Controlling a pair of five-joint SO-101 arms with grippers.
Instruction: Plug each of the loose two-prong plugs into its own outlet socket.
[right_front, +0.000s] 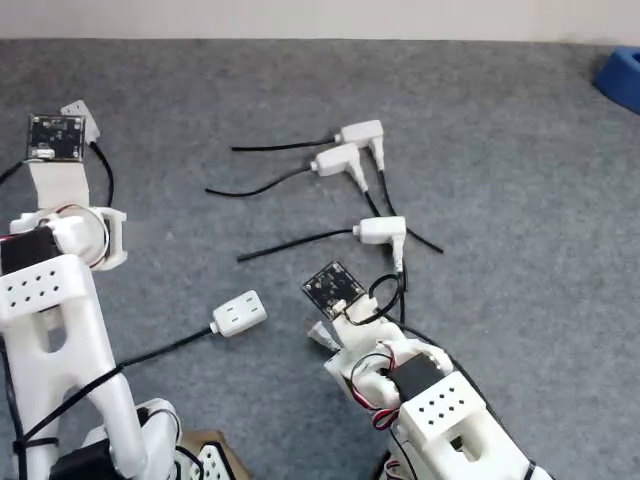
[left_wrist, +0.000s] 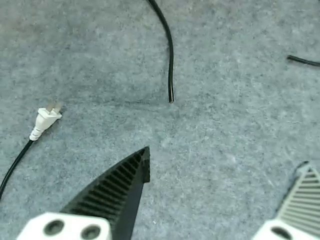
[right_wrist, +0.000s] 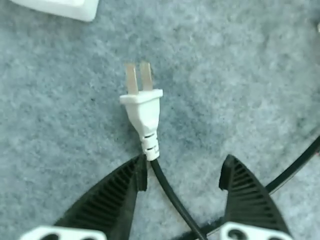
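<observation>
Right gripper (right_wrist: 185, 166) released, straddling cord (right_wrist: 170, 192) just behind plug (right_wrist: 141, 107); closing there may pinch cord, plug swivels; left gripper (left_wrist: 225, 157) released too

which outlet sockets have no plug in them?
The lone outlet socket between the two arms, its slots bare. Three sockets farther out each carry a plug; the one at far left is bare too.

Looks like a robotics lab test rig: a grey felt-covered surface (right_front: 520, 150), a white printed arm at near left (right_front: 60, 300) and another at near right (right_front: 450, 410). Both carry a bare circuit board (right_front: 55, 137) and exposed red wiring (right_front: 378, 400). A corded outlet socket (right_front: 240, 313) lies loose, with a pale wall (right_front: 300, 18) far behind.
</observation>
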